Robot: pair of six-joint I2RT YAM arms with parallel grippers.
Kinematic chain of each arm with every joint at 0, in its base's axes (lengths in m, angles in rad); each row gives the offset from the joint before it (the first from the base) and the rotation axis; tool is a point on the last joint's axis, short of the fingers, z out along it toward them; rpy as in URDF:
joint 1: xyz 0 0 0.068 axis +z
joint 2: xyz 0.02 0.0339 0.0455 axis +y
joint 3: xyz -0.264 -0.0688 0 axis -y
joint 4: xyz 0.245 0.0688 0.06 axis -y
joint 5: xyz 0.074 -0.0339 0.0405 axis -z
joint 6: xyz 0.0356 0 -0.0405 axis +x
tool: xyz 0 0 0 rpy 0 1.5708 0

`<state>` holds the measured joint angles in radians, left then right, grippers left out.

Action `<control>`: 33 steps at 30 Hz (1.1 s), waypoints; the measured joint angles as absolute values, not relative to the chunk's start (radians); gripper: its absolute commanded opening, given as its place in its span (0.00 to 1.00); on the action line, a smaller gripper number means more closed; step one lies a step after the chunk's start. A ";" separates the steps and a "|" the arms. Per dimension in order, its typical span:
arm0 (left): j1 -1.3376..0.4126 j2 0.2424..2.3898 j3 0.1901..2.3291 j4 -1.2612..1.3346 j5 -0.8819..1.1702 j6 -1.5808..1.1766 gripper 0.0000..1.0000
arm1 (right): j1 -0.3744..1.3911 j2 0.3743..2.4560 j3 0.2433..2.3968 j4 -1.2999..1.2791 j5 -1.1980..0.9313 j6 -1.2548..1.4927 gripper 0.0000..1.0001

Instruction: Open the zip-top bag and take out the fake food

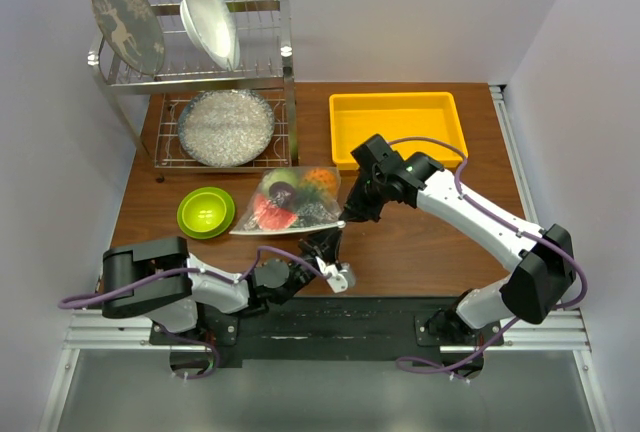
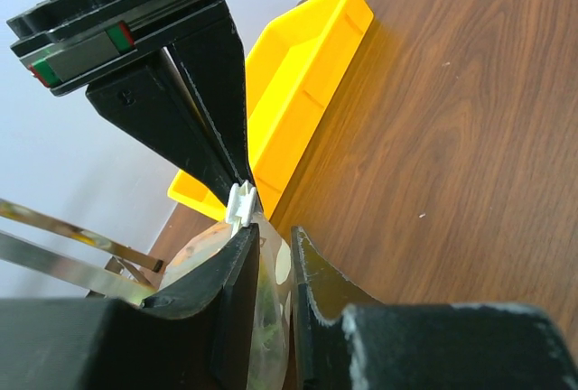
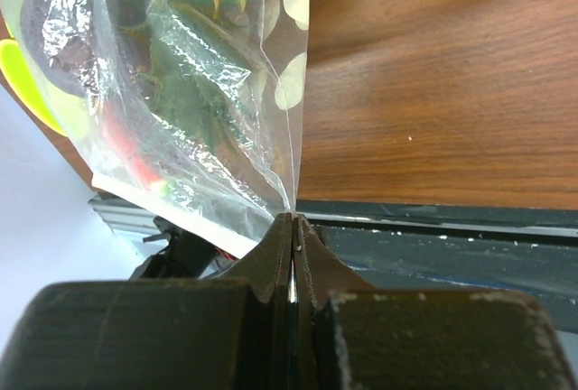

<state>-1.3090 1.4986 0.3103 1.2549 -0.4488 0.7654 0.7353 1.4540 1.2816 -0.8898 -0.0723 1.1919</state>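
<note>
Right gripper (image 3: 293,220) is clamped on the bag's (image 1: 322,214) right corner. Left gripper (image 2: 273,238), narrow, is still part open around that corner. Toy fruit (image 1: 283,197) lies inside.

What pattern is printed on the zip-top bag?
White dots on clear plastic; the zip-top bag shows it best in the right wrist view.

In the overhead view we can make out the edge of the zip-top bag (image 1: 290,204) where the left gripper (image 1: 327,244) and the right gripper (image 1: 350,217) meet it. From the right wrist, the fake food (image 3: 181,92) is a smear of colour behind crinkled film, cut off at the top and left edges. From the left wrist, the bag sits mostly behind the fingers (image 2: 226,291), and we cannot tell whether they pinch it.
</note>
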 measured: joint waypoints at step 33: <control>-1.294 1.308 0.363 1.031 -0.400 0.688 0.36 | 0.739 1.462 1.292 -0.913 -0.075 1.205 0.00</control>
